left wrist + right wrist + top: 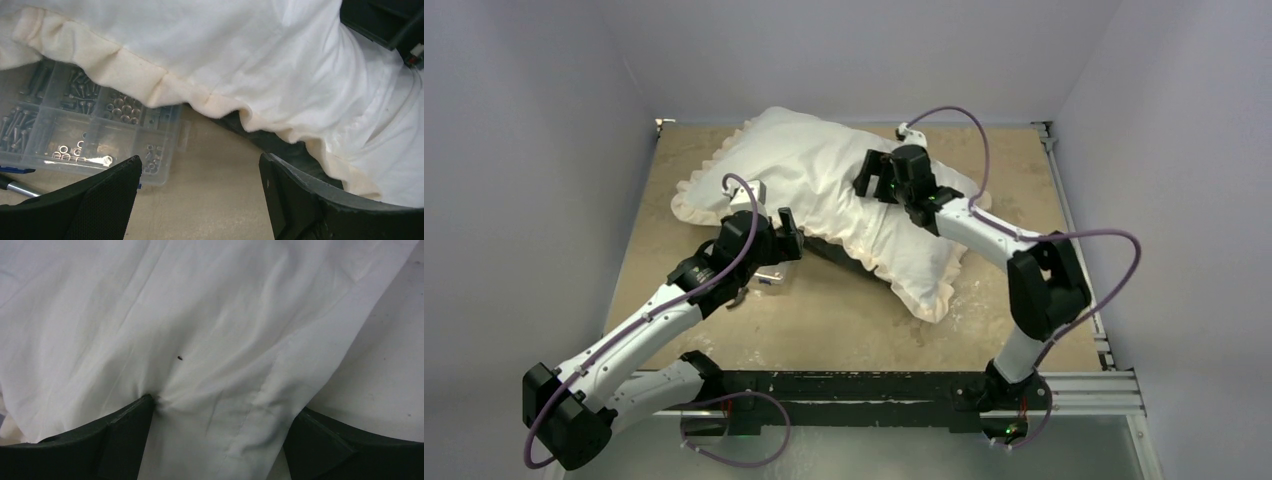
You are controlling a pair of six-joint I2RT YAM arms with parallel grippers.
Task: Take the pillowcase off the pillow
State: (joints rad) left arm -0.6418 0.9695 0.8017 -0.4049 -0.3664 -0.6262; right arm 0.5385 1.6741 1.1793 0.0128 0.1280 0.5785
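The pillowcase [814,185] lies white side up across the table, stuffed plump, with its cream frill [894,270] round the edge and the dark grey side [844,255] showing underneath at the front. The pillow is hidden inside it. My left gripper [789,235] is open and empty at the case's front left edge; in the left wrist view the gripper [200,165] hovers over bare table just below the frill [135,75]. My right gripper [869,175] is open and pressed down on top of the case; in the right wrist view the gripper [224,407] straddles bunched white fabric [175,315] with a hem.
A clear plastic organiser box [75,130] of screws and washers lies partly under the frill, by my left gripper; it also shows in the top view [769,275]. A pen [15,187] lies beside it. White walls enclose the tan table [844,320] on three sides.
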